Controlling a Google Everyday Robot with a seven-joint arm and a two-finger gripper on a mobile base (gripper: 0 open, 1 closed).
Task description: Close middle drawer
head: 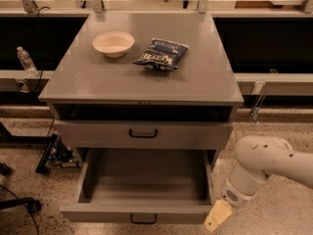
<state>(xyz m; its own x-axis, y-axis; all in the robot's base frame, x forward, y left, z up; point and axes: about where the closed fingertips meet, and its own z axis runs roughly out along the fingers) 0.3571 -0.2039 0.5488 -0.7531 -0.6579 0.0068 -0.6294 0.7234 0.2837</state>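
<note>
The white arm (pixel 259 163) bends down from the right — its gripper (pixel 217 215) sits by the front right corner of the pulled-out middle drawer (pixel 144 182), perhaps touching; how wide it is spread I cannot tell.

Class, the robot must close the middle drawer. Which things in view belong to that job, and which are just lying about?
Belongs to the job: middle drawer, pulled out; gripper, low beside the drawer's front right corner.

Just lying about: bowl and chip bag on the cabinet top; upper drawer; water bottle at far left.
</note>
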